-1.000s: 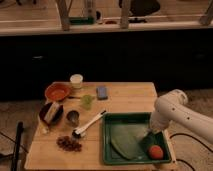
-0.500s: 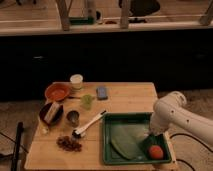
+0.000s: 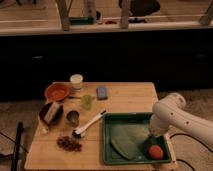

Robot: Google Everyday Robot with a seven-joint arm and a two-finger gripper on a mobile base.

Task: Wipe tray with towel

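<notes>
A green tray (image 3: 111, 150) lies on the front right of the wooden table. A green towel (image 3: 127, 141) lies flat inside it, covering the left and middle of its floor. An orange-red round object (image 3: 156, 152) sits in the tray's front right corner. My white arm (image 3: 172, 116) reaches in from the right and bends down into the tray. My gripper (image 3: 151, 141) is low over the towel's right edge, just behind the orange object.
A white dish brush (image 3: 89, 124) lies left of the tray. Further left are an orange bowl (image 3: 56, 92), a white cup (image 3: 76, 80), a green cup (image 3: 87, 101), a blue sponge (image 3: 102, 92), a dark bowl (image 3: 50, 113), a metal cup (image 3: 73, 118) and brown bits (image 3: 69, 143).
The arm has shifted very slightly; the towel and the other objects have not visibly moved.
</notes>
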